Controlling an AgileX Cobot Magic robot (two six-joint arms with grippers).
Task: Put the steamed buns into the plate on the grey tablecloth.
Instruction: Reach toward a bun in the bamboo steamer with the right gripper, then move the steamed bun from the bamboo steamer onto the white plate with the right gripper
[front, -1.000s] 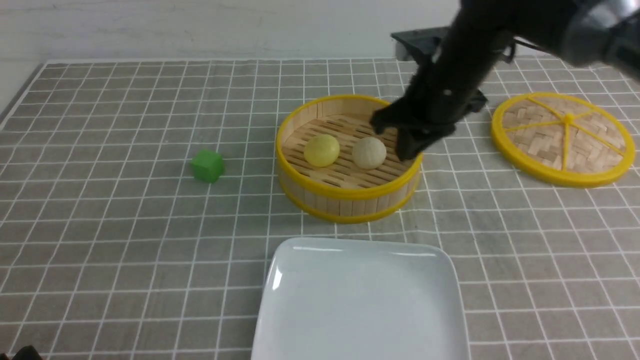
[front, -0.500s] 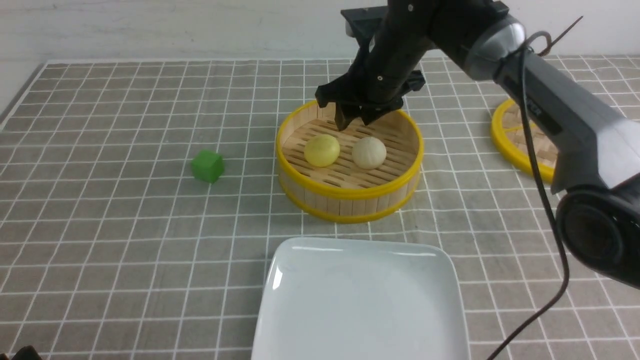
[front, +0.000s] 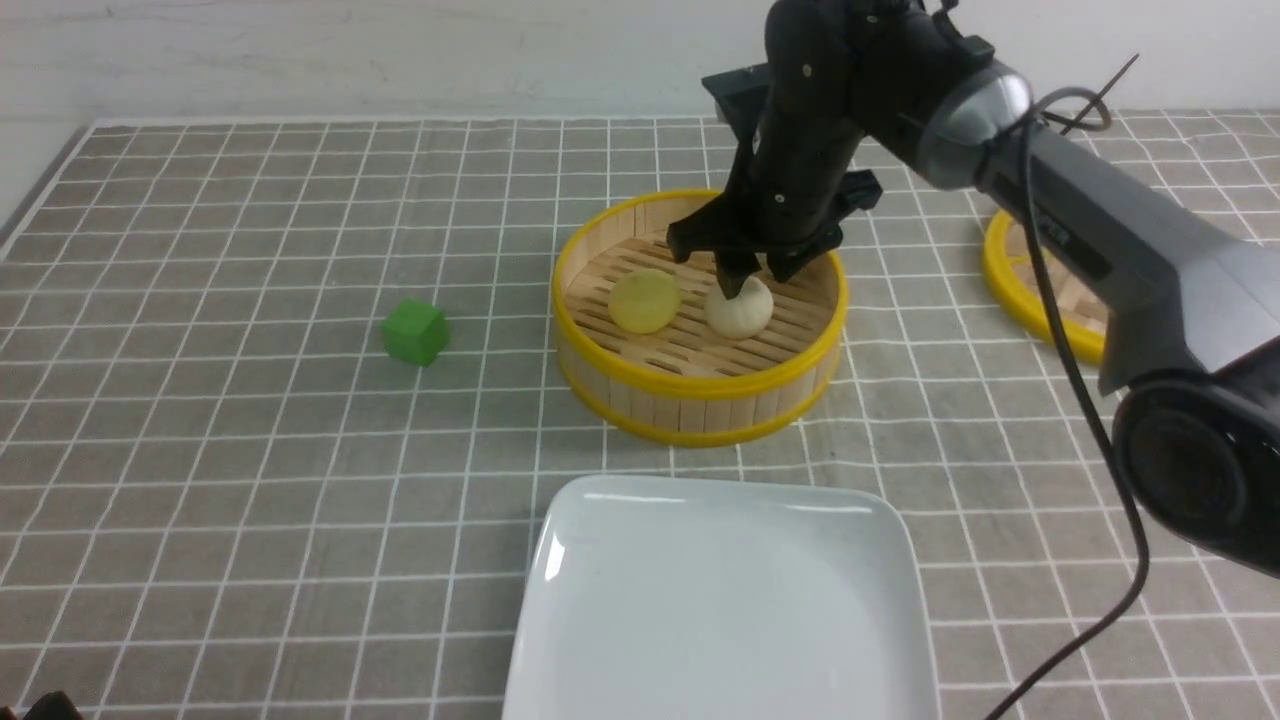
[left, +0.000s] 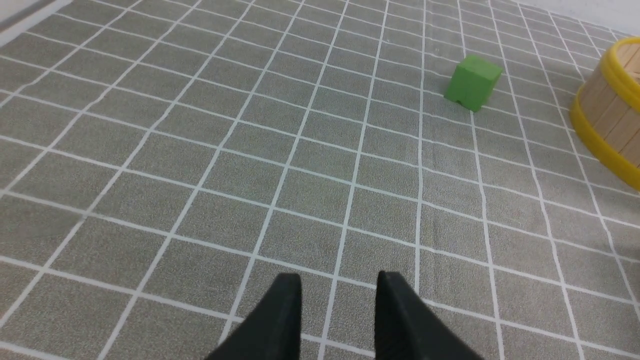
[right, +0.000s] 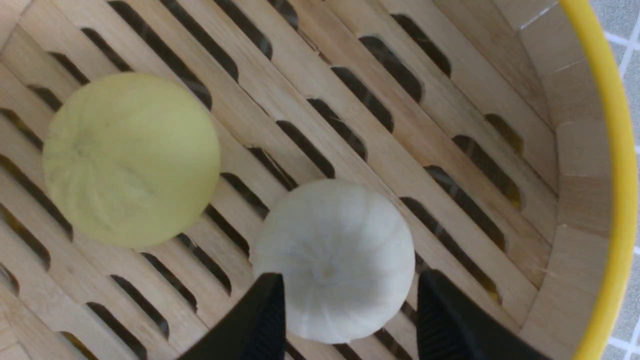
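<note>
Two steamed buns lie side by side in a bamboo steamer basket: a pale yellow bun and an off-white bun. My right gripper hangs inside the basket, open, with one finger on each side of the off-white bun and a small gap at only one finger. The white square plate sits empty on the grey tablecloth, in front of the basket. My left gripper hovers low over bare cloth, open, nothing between its fingers.
A green cube rests on the cloth left of the basket. The woven lid lies at the right, partly hidden behind my right arm. The basket's yellow-rimmed wall stands close beside the right gripper.
My right arm swung from the basket's right rim over its back and came down over the off-white bun, and its jaws have opened. The buns and the left gripper have not moved.
</note>
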